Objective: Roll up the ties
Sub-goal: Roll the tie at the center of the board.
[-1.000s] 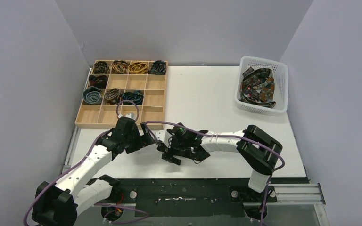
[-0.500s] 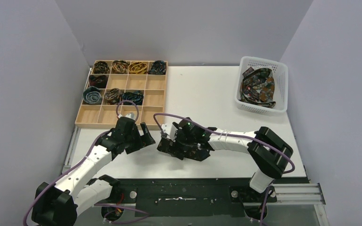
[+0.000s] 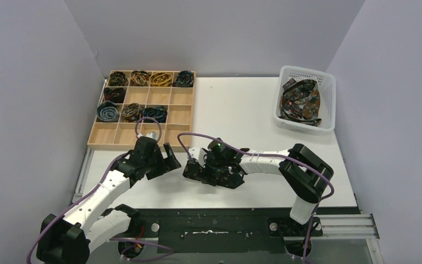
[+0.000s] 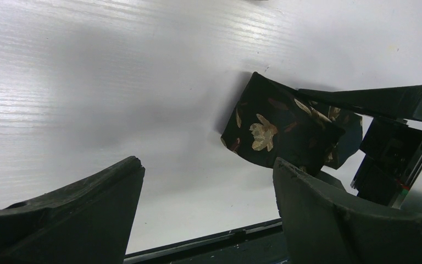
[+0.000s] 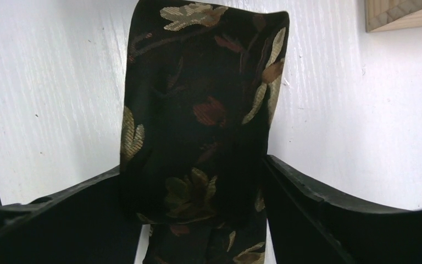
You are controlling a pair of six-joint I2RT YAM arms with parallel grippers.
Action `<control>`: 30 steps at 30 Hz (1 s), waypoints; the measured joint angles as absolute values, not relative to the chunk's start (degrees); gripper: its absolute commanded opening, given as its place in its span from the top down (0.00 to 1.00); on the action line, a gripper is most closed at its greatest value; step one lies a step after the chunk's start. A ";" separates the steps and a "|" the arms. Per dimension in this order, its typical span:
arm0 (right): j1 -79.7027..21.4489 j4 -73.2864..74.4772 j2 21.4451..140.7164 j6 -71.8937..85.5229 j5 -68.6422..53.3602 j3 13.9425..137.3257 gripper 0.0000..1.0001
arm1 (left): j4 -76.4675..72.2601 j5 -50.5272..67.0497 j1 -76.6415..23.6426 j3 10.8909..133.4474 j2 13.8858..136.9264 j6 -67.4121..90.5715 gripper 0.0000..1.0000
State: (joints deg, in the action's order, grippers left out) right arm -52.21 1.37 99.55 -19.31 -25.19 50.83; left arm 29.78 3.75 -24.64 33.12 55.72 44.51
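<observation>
Lower centre of the overhead view: I see the right gripper [image 3: 193,169] clenched on a black leaf-printed fabric necktie [image 5: 198,110], folded into a short thick wad whose free end lies on the white table [image 3: 236,110]. The wrist view shows cloth pressed against both fingers. Just to its left, the left gripper [image 3: 170,158] stands released, its fingers [image 4: 88,209] spread wide and holding nothing, with the wad near but apart from them. At upper left, eight rolled ties [image 3: 161,79] sit in a compartmented wooden tray [image 3: 178,118] (four along its far row). At upper right, a heap of patterned ties [image 3: 301,102] fills a white plastic basket [image 3: 329,88].
</observation>
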 measured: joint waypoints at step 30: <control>-51.07 -5.80 63.51 -3.81 -11.42 31.83 0.01 | 27.73 4.58 -24.18 29.34 50.04 44.99 0.03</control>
